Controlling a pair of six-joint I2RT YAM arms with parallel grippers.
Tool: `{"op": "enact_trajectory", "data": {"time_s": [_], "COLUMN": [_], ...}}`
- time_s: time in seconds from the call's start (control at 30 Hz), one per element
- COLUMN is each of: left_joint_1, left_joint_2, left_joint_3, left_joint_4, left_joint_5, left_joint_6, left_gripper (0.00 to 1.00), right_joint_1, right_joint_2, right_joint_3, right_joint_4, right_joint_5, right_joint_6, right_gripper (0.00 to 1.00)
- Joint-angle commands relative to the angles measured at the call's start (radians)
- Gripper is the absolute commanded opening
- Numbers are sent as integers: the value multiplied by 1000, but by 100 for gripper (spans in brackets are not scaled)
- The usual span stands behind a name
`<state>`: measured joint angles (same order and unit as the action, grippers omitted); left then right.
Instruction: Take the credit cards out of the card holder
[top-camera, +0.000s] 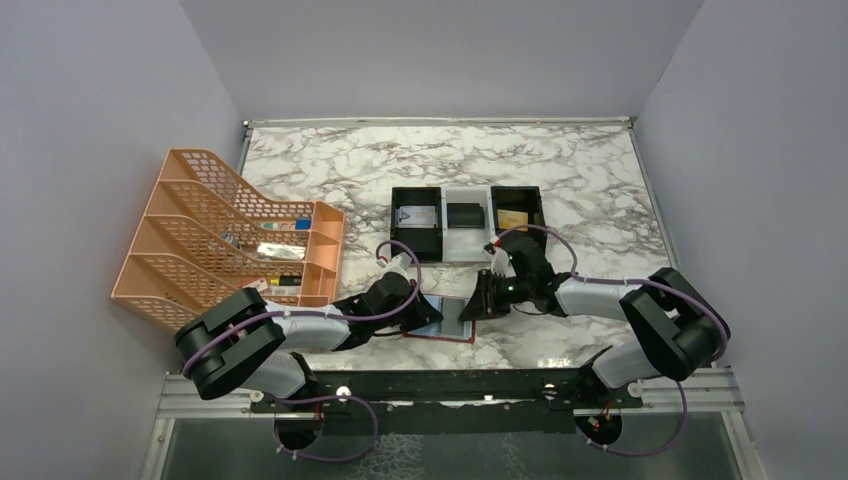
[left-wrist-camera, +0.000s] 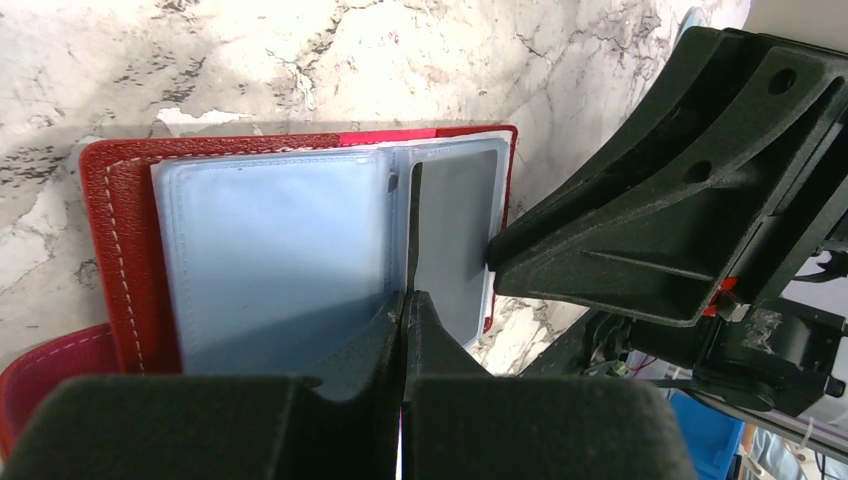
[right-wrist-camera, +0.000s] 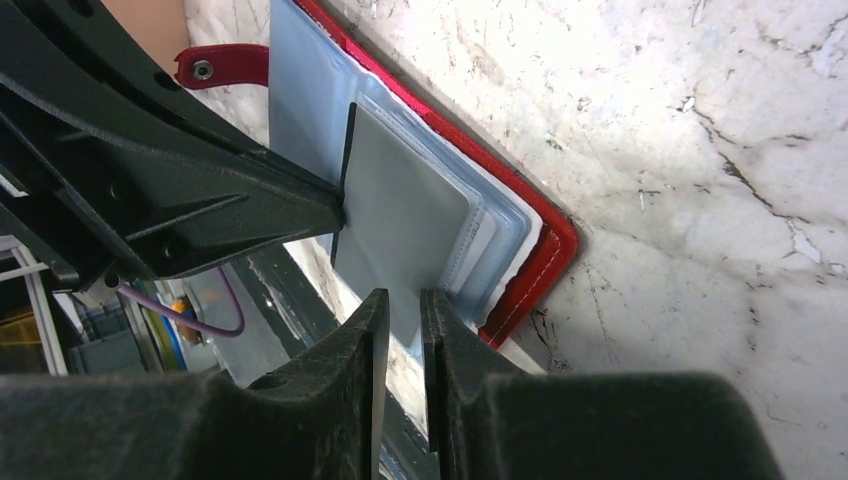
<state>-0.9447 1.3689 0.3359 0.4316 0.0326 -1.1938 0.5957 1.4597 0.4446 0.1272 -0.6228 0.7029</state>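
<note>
Left gripper (left-wrist-camera: 403, 300): shut, fingertips pressed together at lower centre of the left wrist view. At the fold line of the card holder (left-wrist-camera: 112, 240), between its pale blue panel (left-wrist-camera: 270, 250) and a grey leaf (left-wrist-camera: 455, 240). Pinching the thin dark card edge that sticks out of that leaf.

Right gripper (right-wrist-camera: 402, 300): narrow, at bottom centre of the right wrist view, straddling the lower edge of that grey leaf. Unable to tell whether clamped on it, or whether a card or only an empty sleeve.

Card holder lying open and flat on the marble table (top-camera: 330, 165), lower centre of the top view, between the two grippers. Black-and-white tray (top-camera: 415, 250) higher in frame, apart from it. Silvery-white card (top-camera: 418, 215) in its left compartment, black card (top-camera: 466, 214) in the middle, gold card (top-camera: 513, 219) in the right.

Step in hand, as judged: late in the task, three cards already out, work now at the right-hand pocket, either checking it or drawing out a further card.

Next move, as judged:
- Firm pinch on a card edge alone, not on the sleeve.
- Straight pull out of the pocket's opening, towards the fold.
- Steady downward pressure, to stop the holder sliding or folding shut.

Risk: sleeve dragged along with the card.
</note>
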Motion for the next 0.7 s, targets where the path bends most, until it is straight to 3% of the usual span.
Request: {"op": "enact_trajectory", "data": {"time_s": [0.0,0.67], "left_joint_1": [-2,34], "left_joint_2": [-17,-116], "left_joint_3": [-7,-52], "left_joint_4": [6,-52], "left_joint_5": [-29,-52], "left_joint_6": [2,6], "left_gripper": [0,0], "right_joint_1": [3,4], "right_joint_2": [32,75], "right_joint_3": [12,26], "right_joint_4": [-69,-80], "right_joint_5": [126,150], "right_joint_6": [-22,-38], "right_gripper": [20,20]}}
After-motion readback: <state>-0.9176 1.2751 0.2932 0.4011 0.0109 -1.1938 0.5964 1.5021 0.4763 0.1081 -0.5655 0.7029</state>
